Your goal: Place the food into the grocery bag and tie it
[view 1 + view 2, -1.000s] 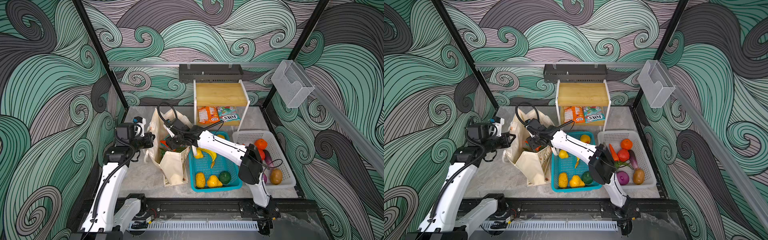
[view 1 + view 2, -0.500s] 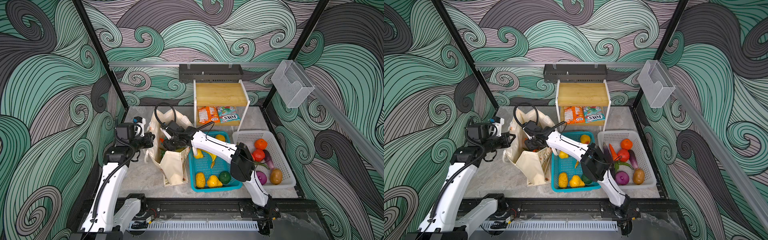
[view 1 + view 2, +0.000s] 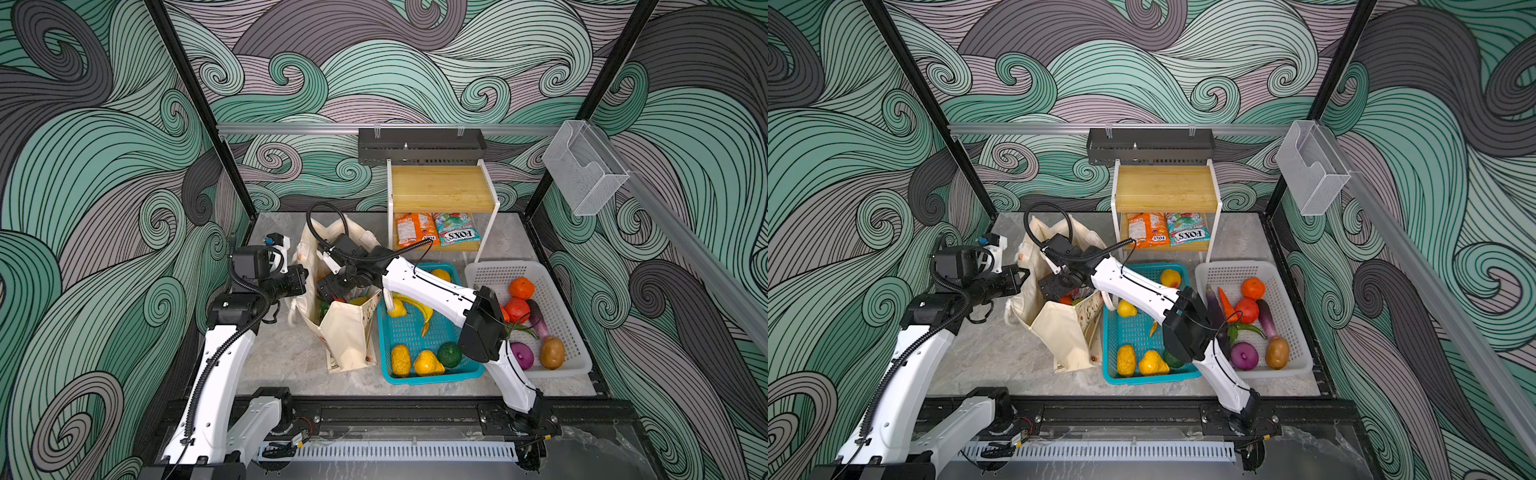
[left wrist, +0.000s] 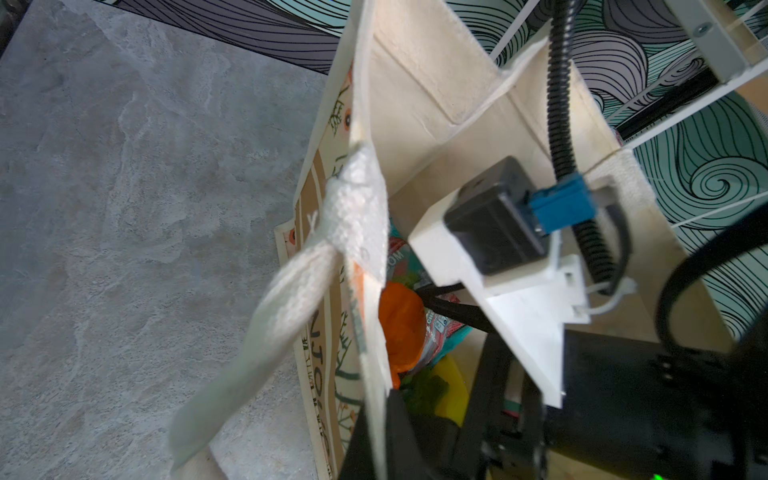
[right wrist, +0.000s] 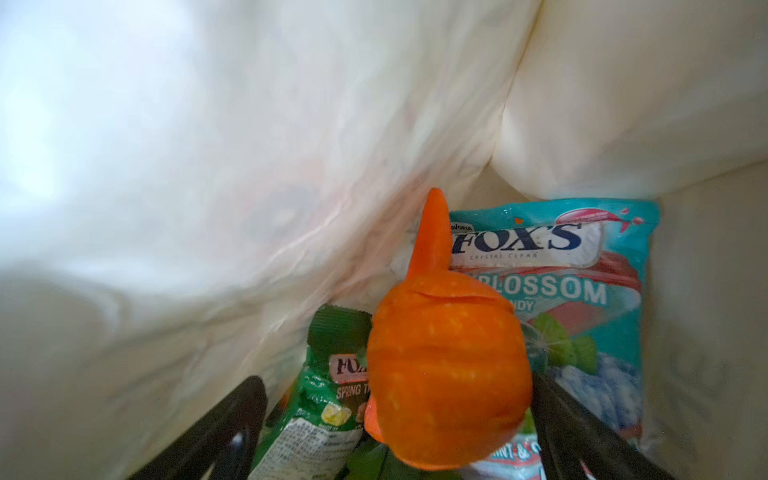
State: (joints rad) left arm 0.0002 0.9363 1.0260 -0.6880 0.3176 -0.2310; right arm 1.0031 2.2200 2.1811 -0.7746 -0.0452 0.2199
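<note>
- Release is the step in hand: the right fingers [image 5: 232, 424] stand wide apart deep inside the grocery bag [image 3: 347, 336], with a round orange item loose between them, over a teal packet [image 5: 582, 291] and a green packet [image 5: 328, 374]
- I would lift that arm straight up, so it does not catch the cloth
- The left fingers [image 4: 415, 444] are closed on the bag's rim and hold the mouth open; this grip should not slip
- Grey stone bench [image 3: 286, 353]; a teal basket [image 3: 432, 376] and a white basket [image 3: 561, 372] with more fruit stand beside the bag, and wave-patterned walls [image 3: 374, 75] are close around
</note>
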